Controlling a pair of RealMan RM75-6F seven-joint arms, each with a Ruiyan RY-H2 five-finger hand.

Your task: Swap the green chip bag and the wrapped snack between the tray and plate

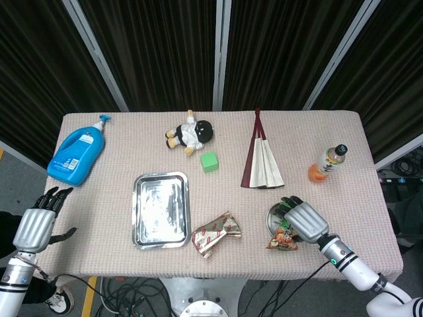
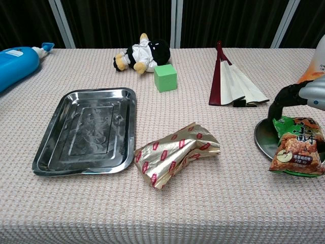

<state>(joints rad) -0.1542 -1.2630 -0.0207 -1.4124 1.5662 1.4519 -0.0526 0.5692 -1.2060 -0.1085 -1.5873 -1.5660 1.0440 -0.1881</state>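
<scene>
The green chip bag lies on the round metal plate at the right, overhanging its front rim. My right hand is over the bag's top edge, with its dark fingers curled down onto it. From above, the right hand covers the chip bag's upper part on the plate. The gold wrapped snack lies on the cloth between the plate and the bare steel tray. My left hand hangs off the table's left side, holding nothing.
A green cube, a plush doll and a folded fan lie along the back. A blue detergent bottle is at the far left and an orange drink bottle at the right.
</scene>
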